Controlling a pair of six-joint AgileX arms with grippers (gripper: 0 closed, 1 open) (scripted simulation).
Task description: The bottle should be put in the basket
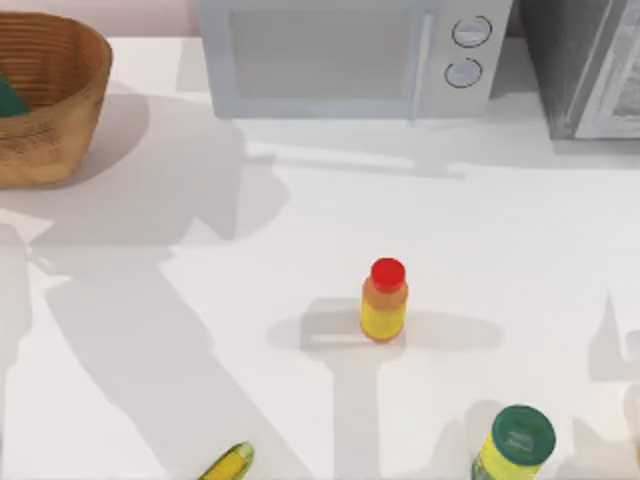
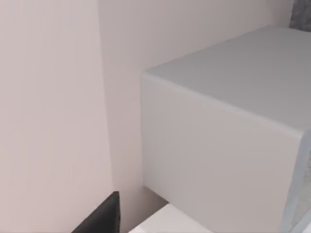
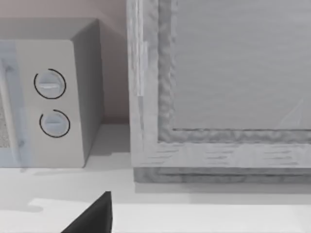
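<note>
Standing at the back of the white worktop (image 1: 300, 220), the microwave (image 1: 350, 55) serves as the reference for all positions below. The basket (image 1: 60, 120), woven and tan-brown, sits on the worktop well to the left of the microwave and slightly forward of it. Inside the basket, against its ribbed wall and cut off by the frame edge, lies a dark teal shape, taken here to be the bottle (image 1: 8, 98); too little of it shows to make out its cap or ring.

A small yellow-orange bottle with a red cap (image 1: 384, 300) stands upright well in front of the microwave, below its dial end. A yellow container with a dark green lid (image 1: 515, 445) stands farther forward still and to the right. A yellow-green object resembling corn (image 1: 228, 464) lies far forward, below the microwave's left end. A grey appliance (image 1: 585, 65) stands just right of the microwave.

A dark part of the left gripper (image 2: 101, 217) shows beside the microwave's plain side wall; a dark part of the right gripper (image 3: 92, 217) faces the gap between the microwave's dials and the grey appliance. Whether either gripper is spread or closed cannot be told.
</note>
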